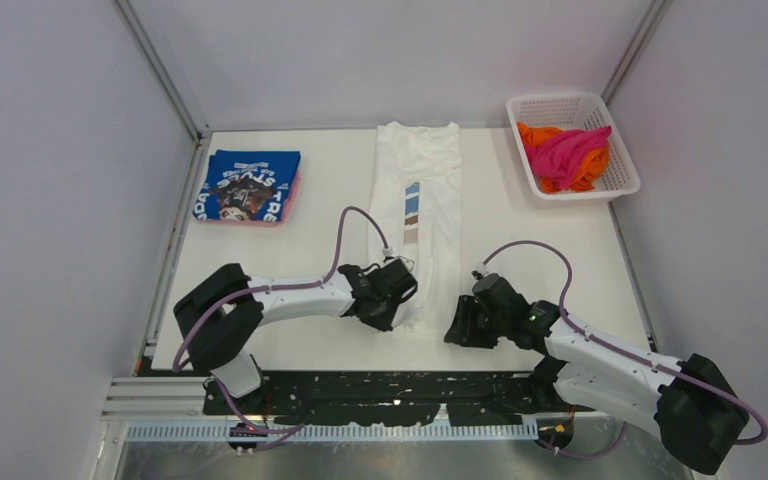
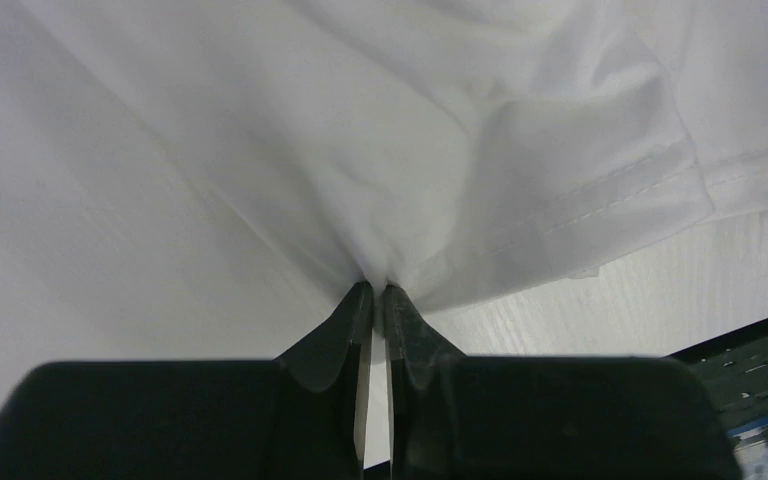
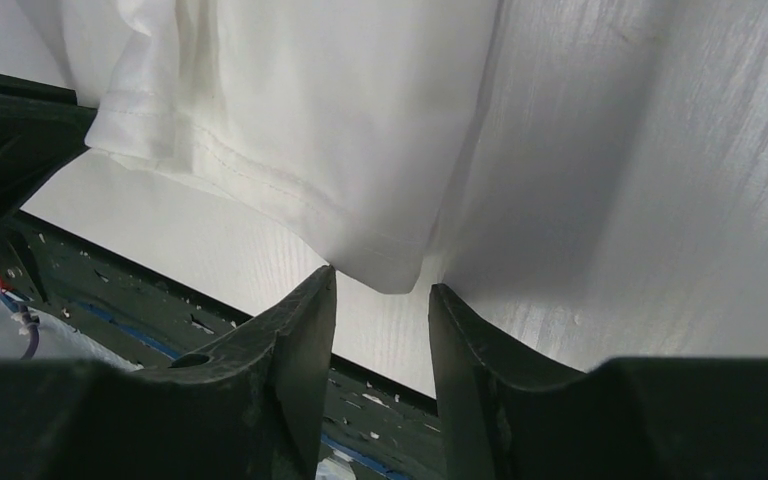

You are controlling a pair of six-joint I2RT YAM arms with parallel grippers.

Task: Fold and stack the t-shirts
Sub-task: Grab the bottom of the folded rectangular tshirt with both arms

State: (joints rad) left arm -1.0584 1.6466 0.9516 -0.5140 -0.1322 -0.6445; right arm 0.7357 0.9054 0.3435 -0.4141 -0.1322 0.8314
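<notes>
Top view: white shirt (image 1: 440, 170) lies on the table (image 1: 540, 260) left of the basket (image 1: 560, 99). It is already narrowed to a long strip, collar end level with the basket, hem end toward the arms. A brown-and-blue stripe print runs down its middle. Blue shirt (image 1: 248, 185) sits folded much further left of the basket with a pink shirt (image 1: 265, 221) edge showing under it, so that's the stack. Magenta shirt (image 1: 565, 152) and orange shirt (image 1: 535, 135) are bunched inside the basket, waiting. Left gripper (image 1: 408, 300) is at the hem corner farther from the basket, right gripper (image 1: 457, 322) at the corner nearer it. My read: one corner each keeps the hem straight when it gets carried up toward the collar for the cross fold.

Left wrist view: left gripper (image 2: 376, 290) jaws are together, clamped on the white shirt (image 2: 410, 150). Cloth puckers into the tips, creases fanning out from the pinch. The stitched hem runs just beside it.

Right wrist view: right gripper (image 3: 380, 285) jaws are apart, nothing clamped. The white shirt (image 3: 340, 120) hem corner sits right at the gap between the tips, low over the table (image 3: 210, 235). Layers look doubled there, stitch line clean. Lined up to pinch, not yet done.
</notes>
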